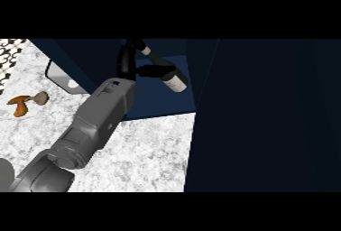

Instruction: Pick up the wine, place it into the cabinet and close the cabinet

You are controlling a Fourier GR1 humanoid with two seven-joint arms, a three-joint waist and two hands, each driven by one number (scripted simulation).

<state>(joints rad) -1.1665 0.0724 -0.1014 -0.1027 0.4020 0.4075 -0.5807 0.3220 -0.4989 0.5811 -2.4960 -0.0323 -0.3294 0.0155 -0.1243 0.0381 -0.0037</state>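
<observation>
Wine [172,80] in curled left hand [131,57]

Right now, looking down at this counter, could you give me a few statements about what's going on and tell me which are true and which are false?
1. The hand is curled round a wine bottle. True.
2. The wine bottle is lying flat on the marble counter. False: it is held inside the dark blue cabinet, off the counter.
3. Only one forearm shows in the view. True: it comes in from the lower left.
4. The bottle carries a bright red label. False: its label is white.
5. A brown mushroom lies on the counter, left of the forearm. True.
</observation>
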